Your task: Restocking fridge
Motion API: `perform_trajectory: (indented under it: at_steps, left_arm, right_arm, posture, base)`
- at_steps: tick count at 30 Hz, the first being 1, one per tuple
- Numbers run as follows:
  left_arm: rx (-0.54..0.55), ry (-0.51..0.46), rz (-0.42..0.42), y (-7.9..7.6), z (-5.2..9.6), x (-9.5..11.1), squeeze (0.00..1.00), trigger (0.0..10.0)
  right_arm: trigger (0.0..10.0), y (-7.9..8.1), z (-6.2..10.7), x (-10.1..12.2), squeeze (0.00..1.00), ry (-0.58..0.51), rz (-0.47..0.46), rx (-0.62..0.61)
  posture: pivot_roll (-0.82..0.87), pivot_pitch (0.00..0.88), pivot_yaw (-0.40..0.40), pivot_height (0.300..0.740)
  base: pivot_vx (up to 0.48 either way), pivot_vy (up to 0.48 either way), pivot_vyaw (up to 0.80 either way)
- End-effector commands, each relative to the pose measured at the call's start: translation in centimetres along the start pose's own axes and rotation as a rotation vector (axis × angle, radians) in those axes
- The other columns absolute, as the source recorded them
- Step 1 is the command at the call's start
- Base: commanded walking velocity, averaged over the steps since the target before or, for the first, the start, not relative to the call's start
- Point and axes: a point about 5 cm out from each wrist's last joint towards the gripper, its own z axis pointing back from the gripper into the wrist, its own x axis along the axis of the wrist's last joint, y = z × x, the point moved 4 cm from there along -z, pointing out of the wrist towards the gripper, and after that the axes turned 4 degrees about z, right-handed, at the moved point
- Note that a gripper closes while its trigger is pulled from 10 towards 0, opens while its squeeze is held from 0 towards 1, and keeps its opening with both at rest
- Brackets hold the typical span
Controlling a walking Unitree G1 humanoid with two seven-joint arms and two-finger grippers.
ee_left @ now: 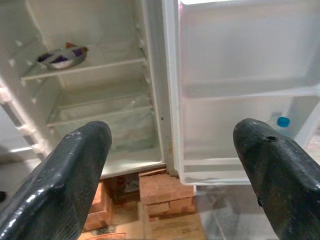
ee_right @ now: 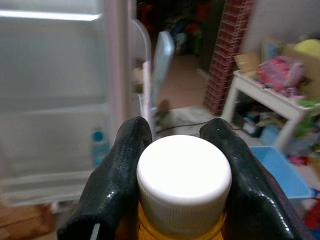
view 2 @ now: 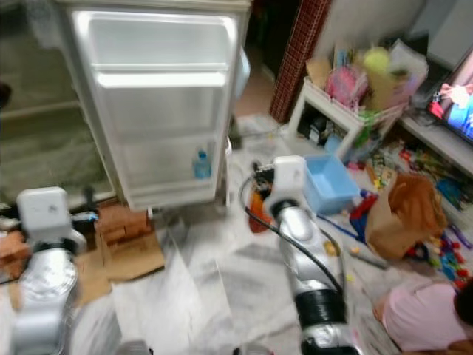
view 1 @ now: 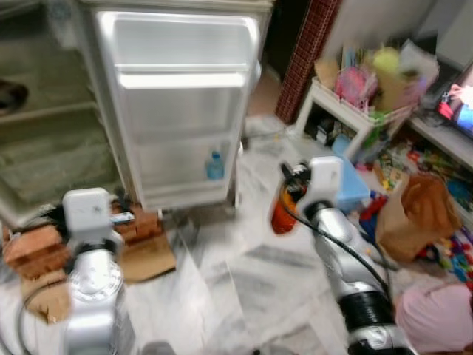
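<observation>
A: Where does the right gripper stand?
B: Its two fingers pinch the white cap of an orange bottle, held low over the marble floor, off the open edge of the fridge door.
A: And the left gripper?
B: Its fingers are spread wide, facing the open fridge, above the bricks under the cabinet.
A: What sits in the door?
B: A small water bottle with a blue cap, in the bottom door shelf near its outer end.
A: Room to move?
B: Bare floor lies between the arms; a blue bin, a brown paper bag and a white rack crowd the right. A packet lies on an inner shelf.
</observation>
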Motion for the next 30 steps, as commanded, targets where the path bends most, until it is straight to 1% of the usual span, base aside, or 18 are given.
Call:
perform_trajectory:
  at_steps: [1,4,6,10,13,14,21,28,30]
  left_arm:
    - [0.020,0.007,-0.005,0.4,-0.3,-0.1,0.00,10.0]
    - [0.013,0.002,-0.003,0.5,-0.7,0.3,0.00,10.0]
    - [0.006,-0.003,-0.002,0.6,-0.9,0.4,0.00,10.0]
    - [0.004,-0.009,0.005,0.6,-1.0,0.6,0.00,10.0]
    - [0.006,-0.009,0.015,0.5,-0.9,0.5,0.00,10.0]
    - [0.012,-0.001,0.031,0.4,-0.8,0.4,0.00,10.0]
    - [0.016,0.006,0.042,0.3,-0.7,0.3,0.00,10.0]
    - [0.047,0.005,0.056,0.6,-1.4,0.6,0.00,10.0]
    - [0.061,0.007,0.062,0.7,-1.6,0.6,0.00,10.0]
  right_arm:
    - [10.0,1.0,-0.3,1.5,0.00,-0.058,-0.042,0.018]
    - [10.0,1.2,-0.2,1.4,0.00,-0.062,-0.063,0.016]
    - [10.0,1.4,-0.1,1.2,0.00,-0.059,-0.061,0.017]
    - [10.0,1.6,0.0,1.3,0.00,-0.062,-0.072,0.022]
    - [10.0,1.5,-0.1,1.4,0.00,-0.063,-0.068,0.022]
    - [10.0,1.5,-0.2,1.5,0.00,-0.065,-0.068,0.025]
    - [10.0,1.4,-0.5,1.7,0.00,-0.066,-0.073,0.027]
    - [10.0,2.2,-0.4,1.6,0.00,-0.065,-0.083,0.050]
    - [10.0,2.3,-0.4,1.6,0.00,-0.062,-0.086,0.056]
  posture:
    - [0.13,0.000,-0.099,0.740]
    - [0.14,0.000,-0.092,0.740]
    - [0.14,0.000,-0.089,0.740]
    - [0.14,0.000,-0.089,0.740]
    - [0.14,0.000,-0.091,0.740]
    - [0.14,0.000,-0.092,0.740]
    - [0.14,0.000,-0.094,0.740]
    - [0.14,0.000,-0.095,0.740]
    - [0.13,0.000,-0.095,0.740]
  base:
    - [0.000,0.000,0.00]
    - [0.000,0.000,0.00]
    - [0.000,0.000,0.00]
    - [0.069,0.000,0.00]
    - [0.380,0.000,0.00]
    - [0.472,0.000,0.00]
    - [0.467,0.000,0.00]
    - [0.449,0.000,0.00]
    - [0.386,0.281,0.00]
